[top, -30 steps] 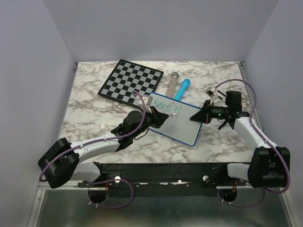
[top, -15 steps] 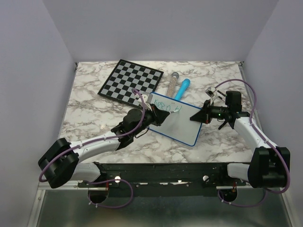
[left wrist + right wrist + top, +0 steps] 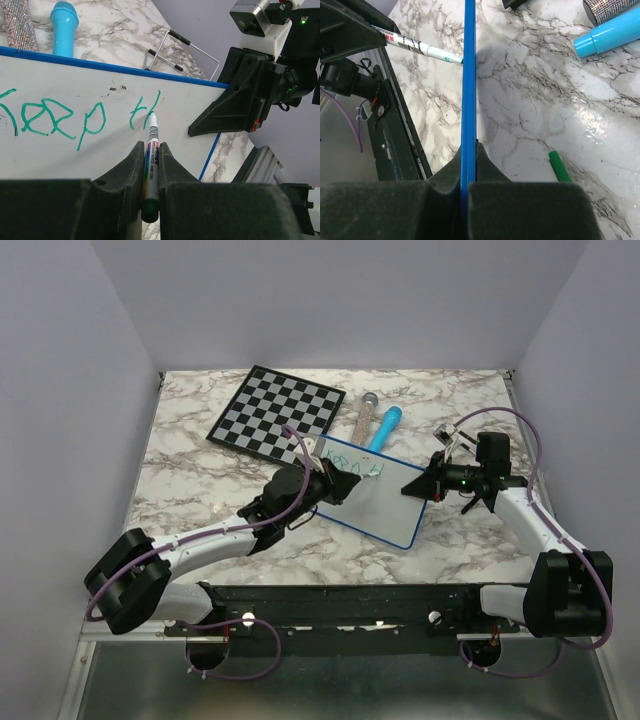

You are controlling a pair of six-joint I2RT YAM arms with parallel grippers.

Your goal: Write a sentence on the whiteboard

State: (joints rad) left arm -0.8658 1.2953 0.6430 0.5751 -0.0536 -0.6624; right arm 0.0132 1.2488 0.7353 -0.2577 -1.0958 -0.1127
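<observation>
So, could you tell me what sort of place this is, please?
Probably a robot test cell in a lab: two arms bolted to a rail at a marble-look table, plain walls boxing it in, and loose props such as a chessboard.

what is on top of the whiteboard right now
It carries green writing reading "Keep th", plus the tip of a marker held by the left gripper. From above, that gripper covers the left part of the whiteboard, so anything there is hidden.
</observation>
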